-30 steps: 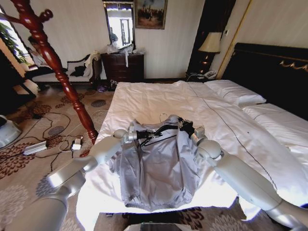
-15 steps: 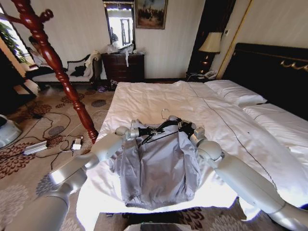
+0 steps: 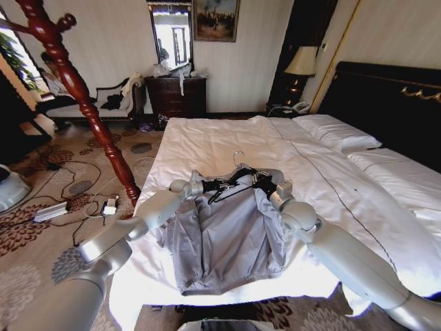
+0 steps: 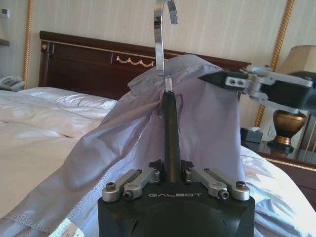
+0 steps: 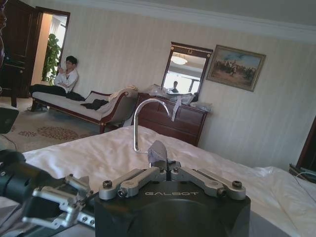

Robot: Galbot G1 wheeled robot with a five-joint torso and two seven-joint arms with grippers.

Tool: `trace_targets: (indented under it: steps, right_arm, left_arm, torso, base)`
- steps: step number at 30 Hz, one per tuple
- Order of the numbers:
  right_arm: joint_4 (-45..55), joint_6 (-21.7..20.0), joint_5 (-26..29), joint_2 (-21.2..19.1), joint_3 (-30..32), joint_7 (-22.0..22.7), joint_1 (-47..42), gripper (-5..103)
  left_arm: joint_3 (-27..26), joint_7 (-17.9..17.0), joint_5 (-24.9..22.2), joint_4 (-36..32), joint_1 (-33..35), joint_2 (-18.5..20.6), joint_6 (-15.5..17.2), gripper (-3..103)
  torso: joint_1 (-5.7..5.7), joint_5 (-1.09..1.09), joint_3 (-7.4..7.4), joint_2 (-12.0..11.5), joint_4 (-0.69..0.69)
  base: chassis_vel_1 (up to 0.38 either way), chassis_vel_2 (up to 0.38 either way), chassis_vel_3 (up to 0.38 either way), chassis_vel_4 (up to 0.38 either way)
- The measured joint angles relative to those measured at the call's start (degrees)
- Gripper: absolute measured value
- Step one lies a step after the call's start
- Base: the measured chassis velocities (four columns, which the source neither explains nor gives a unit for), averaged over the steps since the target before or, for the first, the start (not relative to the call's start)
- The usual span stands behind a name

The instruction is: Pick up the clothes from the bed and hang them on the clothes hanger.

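I hold the clothes hanger point(image 3: 238, 181) in the middle of the frame, its bar running left to right between my arms; my left gripper point(image 4: 169, 174) pinches it near the hook; my right gripper point(image 3: 264, 183) is on the hanger's right side, fingers I cannot tell; the clothes point(image 3: 224, 234) hang over it, hem resting low on the bed point(image 3: 207, 141); the coat stand point(image 3: 76, 86) rises upper left, well apart.

wooden coat stand point(image 3: 69, 76), dresser point(image 3: 176, 95), mirror point(image 3: 171, 34), lamp point(image 3: 300, 65)
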Motion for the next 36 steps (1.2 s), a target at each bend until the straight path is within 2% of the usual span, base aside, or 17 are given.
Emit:
trace_targets:
  steps: [3,5,6,7,9,10,13,14,16,18,19,22,26,28,31,36]
  right_arm:
    - [0.06,-0.08,0.07,0.39,0.07,0.34,-0.85,-3]
    - [0.11,-0.12,0.48,0.59,0.11,0.69,-0.95,1]
    - [0.34,-0.22,1.56,0.84,0.22,1.28,-1.09,7]
    - [0.61,-0.30,2.54,0.90,0.30,1.54,-1.23,7]
    - [1.85,-0.57,5.38,0.62,0.71,1.48,-1.96,18]
    - [1.85,-0.57,5.38,0.62,0.71,1.48,-1.96,18]
    - [3.53,-0.61,6.38,-0.08,1.19,0.87,-3.42,33]
    - [3.53,-0.61,6.38,-0.08,1.19,0.87,-3.42,33]
    - [5.25,-0.61,7.28,-0.80,1.80,0.59,-5.02,44]
    - [5.90,-0.58,7.51,-1.15,2.10,0.37,-5.62,44]
    - [6.99,-0.38,7.47,-1.83,2.64,-0.19,-6.84,55]
    - [8.15,0.20,6.35,-2.57,3.69,-0.57,-8.61,61]
    - [5.73,2.03,3.20,-2.40,5.63,1.40,-9.25,83]
    - [4.60,2.37,2.40,-2.33,5.83,1.83,-8.89,83]
    - [1.16,2.98,-0.16,-1.94,5.74,3.17,-6.35,97]
    - [-2.12,2.98,-4.62,-1.09,3.96,2.94,-4.12,100]
  left_arm:
    - [-0.25,-0.16,-0.67,-0.24,0.03,0.50,0.33,16]
    - [-0.27,-0.17,-0.72,-0.36,0.07,0.67,0.35,16]
    - [-0.27,-0.20,-0.82,-0.51,0.14,0.83,0.38,16]
    - [-0.29,-0.30,-0.91,-0.55,0.19,0.87,0.39,16]
    - [-0.54,-0.71,-1.55,-0.63,0.34,0.83,0.64,16]
    - [-0.54,-0.71,-1.55,-0.63,0.34,0.83,0.64,16]
    - [-0.97,-1.37,-2.82,-0.61,0.40,0.59,1.19,16]
    - [-0.97,-1.37,-2.82,-0.61,0.40,0.59,1.19,16]
    - [-1.17,-1.69,-3.21,-0.26,0.40,0.53,1.30,16]
    - [-1.19,-1.77,-3.34,-0.17,0.40,0.55,1.33,16]
    - [-1.23,-1.88,-3.44,-0.08,0.40,0.68,1.37,16]
    - [-1.26,-1.97,-3.49,-0.29,0.40,1.09,1.46,16]
    - [-1.12,-2.02,-3.53,-2.79,0.51,3.02,1.72,16]
    - [-1.01,-2.03,-3.53,-3.24,0.52,3.42,1.74,16]
    - [-0.71,-2.19,-3.41,-4.10,0.40,4.37,1.79,16]
    - [-0.55,-2.46,-3.43,-5.46,0.22,5.08,1.93,16]
  torso:
    - [-0.01,0.00,0.00,0.00,-0.01]
    - [0.00,0.00,0.00,0.00,0.01]
    - [0.00,0.00,0.00,0.00,0.03]
    - [0.00,0.00,0.00,0.00,0.04]
    - [0.00,0.00,0.00,0.00,0.00]
    - [0.00,0.00,0.00,0.00,0.00]
    - [0.00,0.00,0.00,0.00,0.00]
    - [0.00,0.00,0.00,0.00,0.00]
    - [0.00,0.00,0.00,0.00,0.00]
    - [0.00,0.00,0.00,0.00,0.01]
    - [0.00,0.00,0.00,0.00,0.00]
    - [0.00,0.00,0.00,0.00,0.00]
    - [-0.01,0.00,0.00,0.01,0.00]
    - [-0.01,0.01,0.00,0.01,0.02]
    - [-0.01,-0.01,0.00,0.01,0.02]
    - [0.00,0.00,0.00,0.01,0.01]
  base:
    - [0.000,0.000,0.000,0.000]
    - [0.000,0.000,0.000,0.000]
    - [0.000,0.000,0.000,0.000]
    - [0.000,0.000,0.000,0.000]
    - [0.000,0.000,0.000,0.000]
    - [0.000,0.000,0.000,0.000]
    - [0.000,0.000,0.000,0.000]
    - [0.000,0.000,0.000,0.000]
    - [0.000,0.000,0.000,0.000]
    - [0.000,0.000,0.000,0.000]
    - [0.000,0.000,0.000,0.000]
    - [0.000,0.000,0.000,0.000]
    - [0.000,0.000,0.000,0.000]
    - [0.000,0.000,0.000,0.000]
    - [0.000,0.000,0.000,0.000]
    - [0.000,0.000,0.000,0.000]
